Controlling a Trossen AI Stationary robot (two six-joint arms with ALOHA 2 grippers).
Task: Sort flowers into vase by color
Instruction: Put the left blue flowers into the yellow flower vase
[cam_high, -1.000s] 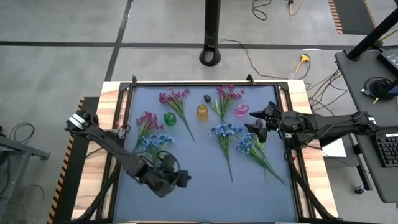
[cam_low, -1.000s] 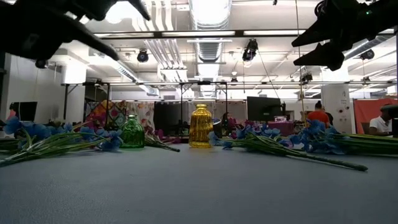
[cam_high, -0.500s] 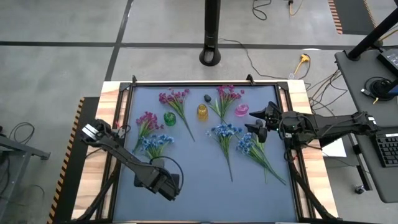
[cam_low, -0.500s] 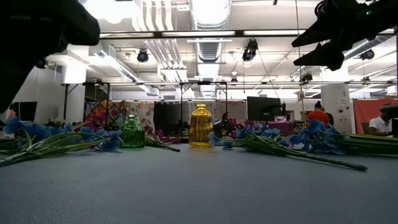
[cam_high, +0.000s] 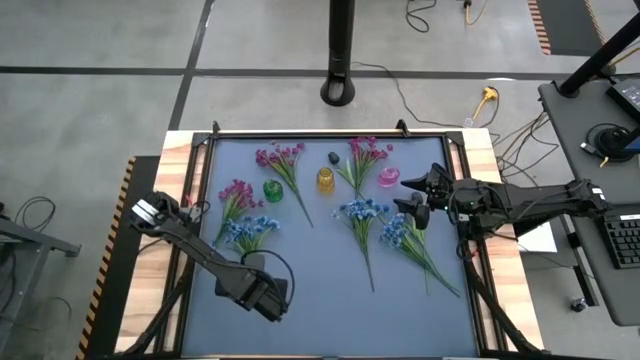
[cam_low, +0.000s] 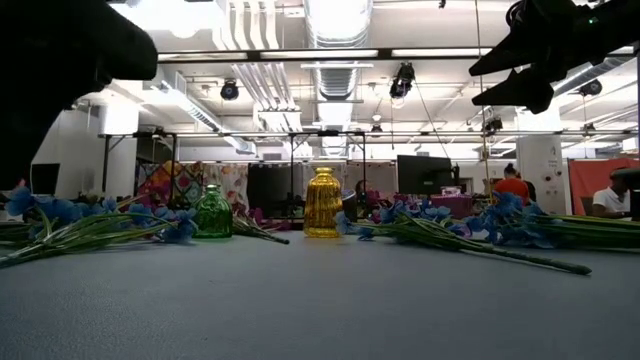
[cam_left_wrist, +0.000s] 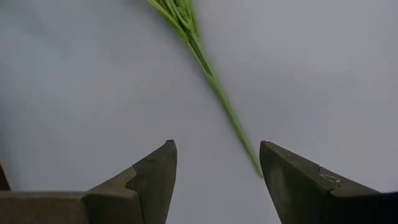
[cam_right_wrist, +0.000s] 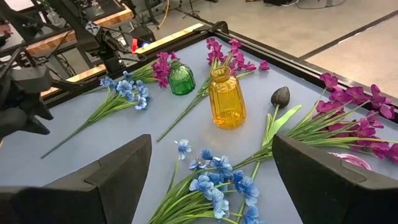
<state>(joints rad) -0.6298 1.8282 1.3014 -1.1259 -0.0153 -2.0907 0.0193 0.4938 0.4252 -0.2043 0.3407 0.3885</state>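
Left gripper (cam_high: 262, 292) parked low over the front-left of the grey mat (cam_high: 320, 310), fingers part open and empty, a thin green stem tip (cam_left_wrist: 233, 121) lying just ahead of them in the left wrist view; probably lined up there to come down on a stem end rather than a bloom.

Flowers strewn loose and flat, none yet in a vase. At the left, a magenta sprig (cam_high: 236, 192) and a blue sprig (cam_high: 250, 228) lying close together, stems running toward the front. Green vase (cam_high: 272, 190) upright just beside them, another magenta sprig (cam_high: 281, 157) behind it. Yellow vase (cam_high: 325, 180) upright near the middle, a dark bud (cam_high: 333, 157) just behind. Further right, a magenta sprig (cam_high: 366, 152), two blue sprigs (cam_high: 361, 210) with long leafy stems trailing toward the front, and a pink vase (cam_high: 389, 177), seemingly squat, hard to judge from above.

Right gripper (cam_high: 410, 196) poised above the right blue sprig (cam_high: 395, 230), between it and the pink vase, fingers wide, holding nothing.
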